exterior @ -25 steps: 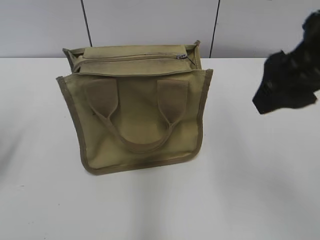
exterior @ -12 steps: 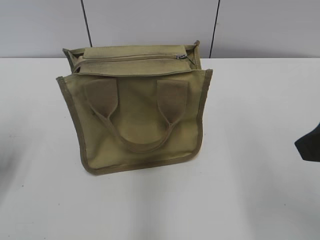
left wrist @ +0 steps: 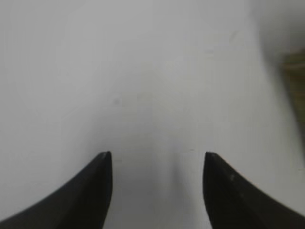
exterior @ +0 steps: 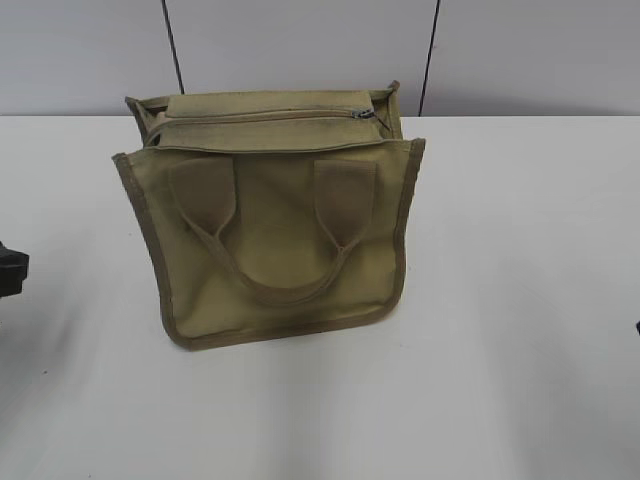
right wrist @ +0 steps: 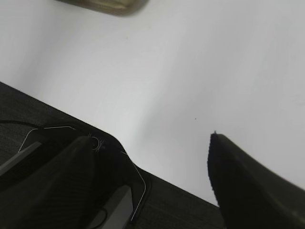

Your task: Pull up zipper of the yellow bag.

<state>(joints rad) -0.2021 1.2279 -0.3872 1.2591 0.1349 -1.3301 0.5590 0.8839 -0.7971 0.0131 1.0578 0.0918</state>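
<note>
The yellow bag (exterior: 275,230) stands on the white table, its handle side facing the camera. The zipper (exterior: 260,116) runs along its top, with the small silvery pull (exterior: 362,113) at the right end. My left gripper (left wrist: 157,155) is open and empty over bare table, left of the bag. A blurred strip of the bag (left wrist: 296,76) shows at that view's right edge. My right gripper (right wrist: 152,138) is open and empty, well above the table near its front edge. A corner of the bag (right wrist: 109,5) shows at the top of that view.
A dark piece of the left arm (exterior: 10,270) shows at the exterior view's left edge. A white panelled wall (exterior: 300,50) stands behind the table. Dark robot base parts (right wrist: 71,191) lie below the table edge in the right wrist view.
The right arm dropped from the upper right and left the exterior view. A dark piece of the left arm has appeared at the left edge. The bag has not moved.
</note>
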